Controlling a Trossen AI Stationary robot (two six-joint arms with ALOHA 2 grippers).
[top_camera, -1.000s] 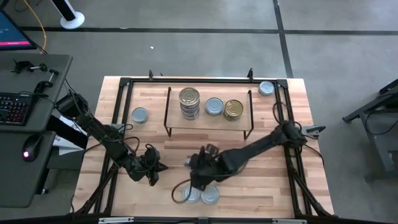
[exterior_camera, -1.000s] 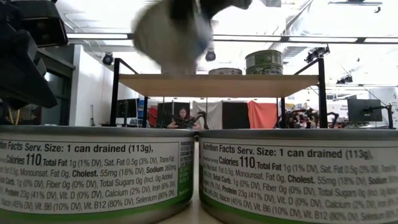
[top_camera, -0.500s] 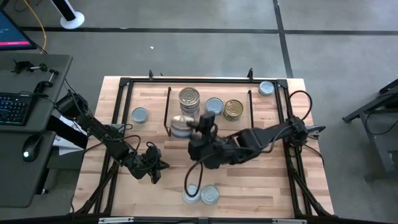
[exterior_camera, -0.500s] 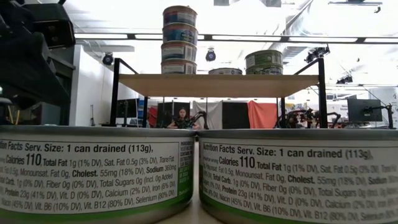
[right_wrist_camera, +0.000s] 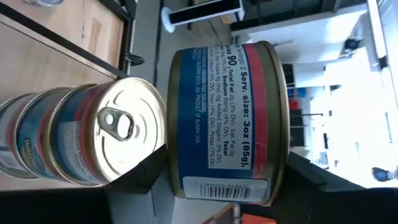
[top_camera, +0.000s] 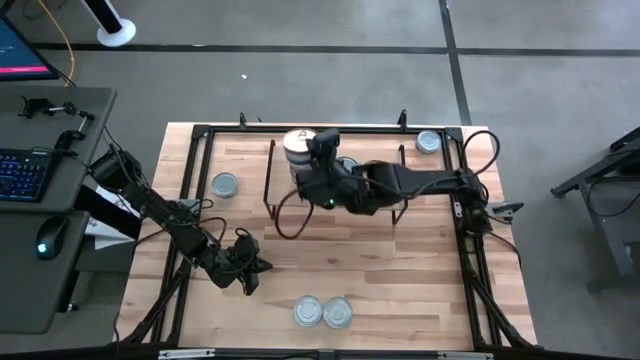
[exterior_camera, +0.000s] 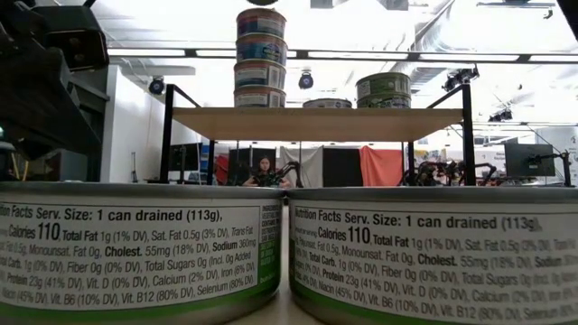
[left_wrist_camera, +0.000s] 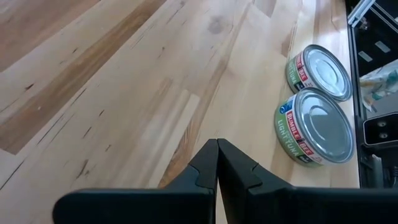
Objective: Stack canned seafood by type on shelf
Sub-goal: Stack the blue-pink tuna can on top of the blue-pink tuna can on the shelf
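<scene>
My right gripper [top_camera: 318, 150] reaches over the shelf [top_camera: 385, 152] from the right. It is shut on a blue-and-red-labelled can [right_wrist_camera: 227, 118], whose lid [top_camera: 297, 142] shows from above. The can is by the tall stack of like cans [exterior_camera: 260, 59] at the shelf's left end, a little higher than the stack's pull-tab lid [right_wrist_camera: 121, 127]. More cans [exterior_camera: 383, 88] stand on the shelf board [exterior_camera: 361, 122]. My left gripper [top_camera: 252, 270] is shut and empty, low over the table's near left; it also shows in its wrist view [left_wrist_camera: 217, 155]. My right gripper pinches the can between its two fingers, one finger [right_wrist_camera: 149, 167] at the can's bottom end and the other [right_wrist_camera: 305, 171] at its lid end, at the rim nearest the gripper. The fingers come level from the table's right. The can is upright and lifted clear.
Two green-labelled tuna cans [top_camera: 323, 313] stand side by side at the near edge and fill the low view [exterior_camera: 144, 253]. Single cans stand at the far left [top_camera: 225, 185] and far right [top_camera: 428, 141]. A black frame [top_camera: 200, 135] rims the table.
My right gripper has carried the can from near the two cans at the near edge toward the far edge and up. It passed in front of the shelf, then over its left end, and turned on the way. The can is now higher than the stack.
</scene>
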